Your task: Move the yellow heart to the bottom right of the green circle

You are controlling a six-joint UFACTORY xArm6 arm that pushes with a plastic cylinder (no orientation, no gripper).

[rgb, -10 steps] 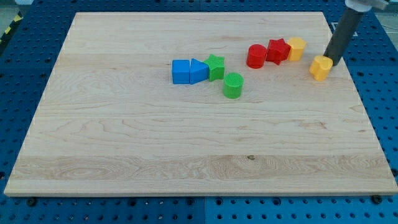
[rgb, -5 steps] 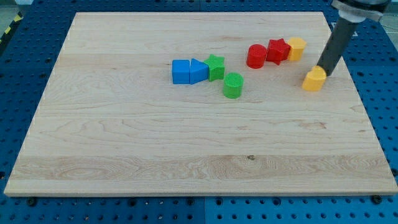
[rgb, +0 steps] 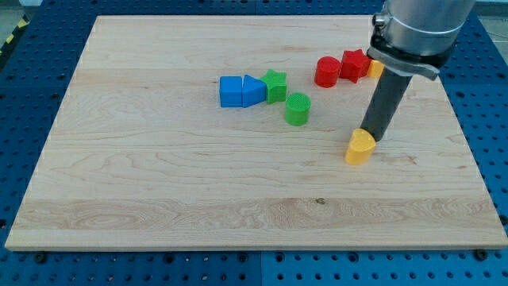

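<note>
The yellow heart point(rgb: 359, 147) lies on the wooden board point(rgb: 159, 183), to the right of and below the green circle point(rgb: 297, 109). My tip point(rgb: 371, 139) touches the heart's upper right side. The rod rises from there toward the view's top right and hides most of a second yellow block point(rgb: 372, 68).
A blue square point(rgb: 231, 91), a blue triangle point(rgb: 253, 90) and a green star point(rgb: 275, 85) form a row just left of and above the green circle. A red circle point(rgb: 326, 71) and a red star point(rgb: 354, 64) sit near the view's top right.
My tip has pushed the yellow heart down and to the left, from beside the board's right edge to a spot lower right of the green circle. The other blocks have not moved.
</note>
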